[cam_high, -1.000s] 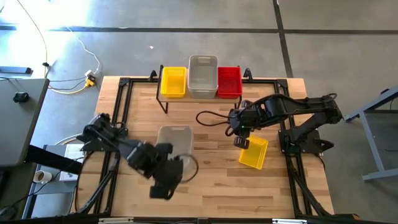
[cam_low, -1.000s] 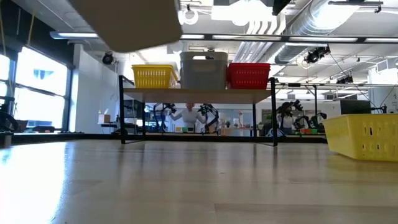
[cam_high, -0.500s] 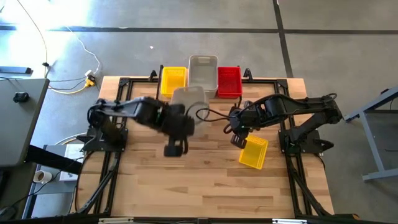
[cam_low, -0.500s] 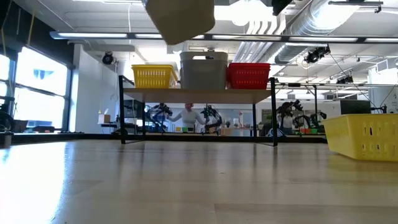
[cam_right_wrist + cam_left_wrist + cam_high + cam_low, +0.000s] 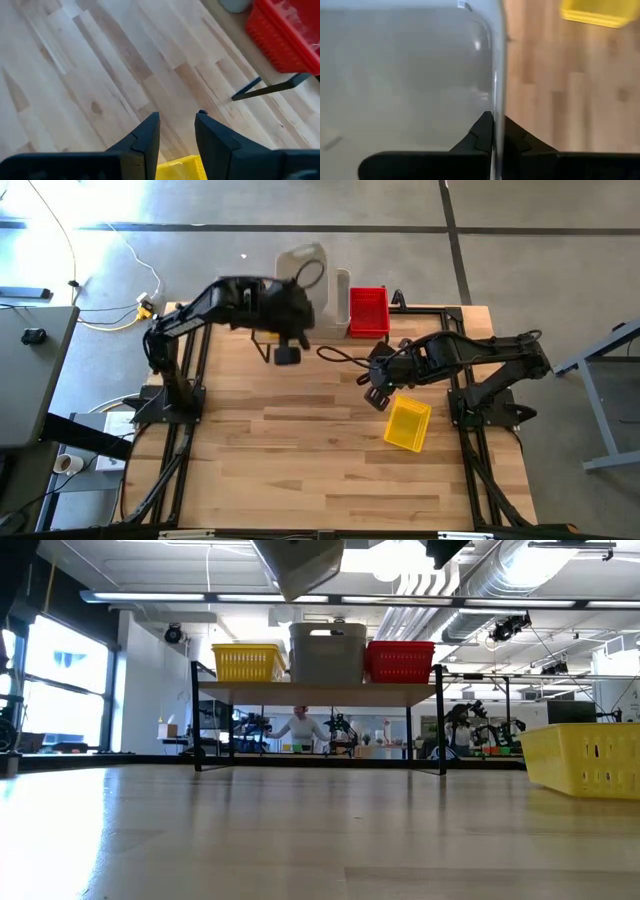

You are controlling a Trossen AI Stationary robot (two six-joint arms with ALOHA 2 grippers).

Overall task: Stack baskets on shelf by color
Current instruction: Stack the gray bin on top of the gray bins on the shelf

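1. On the small raised shelf (image 5: 320, 692) with its light plank top and thin black legs, the low view shows three stations side by side: a yellow plastic mesh basket (image 5: 246, 662) at the left end, a translucent grey-white basket (image 5: 327, 652) in the middle, and a red mesh basket (image 5: 401, 661) at the right end. How many baskets are nested in each cannot be told.

2. Over the left and middle part of the shelf, the left gripper (image 5: 297, 292) is clamped on the wall of another translucent grey-white basket (image 5: 301, 264), carrying it in the air above the rack. The left wrist view shows both fingers pinching that thin clear wall (image 5: 495, 75). I judge this basket is about to go into the grey-white one below, so that colour is still unfinished.

3. Right of centre, on the big wooden tabletop (image 5: 300, 460), the right gripper (image 5: 377, 395) hangs well above the level of a loose yellow mesh basket (image 5: 408, 425), its fingers (image 5: 145, 137) a narrow gap apart and holding nothing. It is still high over the yellow rim, not yet around it.

4. Left to do, as I read it: seat the carried grey-white basket, then take the loose yellow one across to the yellow station.
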